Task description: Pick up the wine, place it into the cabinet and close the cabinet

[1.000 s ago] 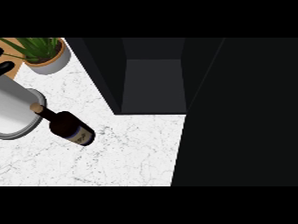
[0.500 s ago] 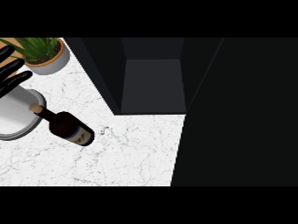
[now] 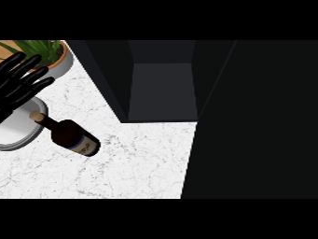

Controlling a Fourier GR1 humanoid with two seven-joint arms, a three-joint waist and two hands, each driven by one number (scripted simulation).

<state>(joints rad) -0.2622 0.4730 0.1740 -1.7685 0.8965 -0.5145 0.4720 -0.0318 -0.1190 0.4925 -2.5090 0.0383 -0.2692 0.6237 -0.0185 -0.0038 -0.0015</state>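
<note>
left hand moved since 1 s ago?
Yes. The black left hand has swung right and down, away from the view's left edge, nearer the dark wine bottle.

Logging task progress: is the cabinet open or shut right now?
Open. The cabinet shows its dark inside, with the door swung out on the right. The wine bottle stands outside on the counter.

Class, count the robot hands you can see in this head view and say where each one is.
1. A left hand shows at the left edge, fingers spread open, above the wine bottle's neck and beside the potted plant. The right hand is not in view.
</note>
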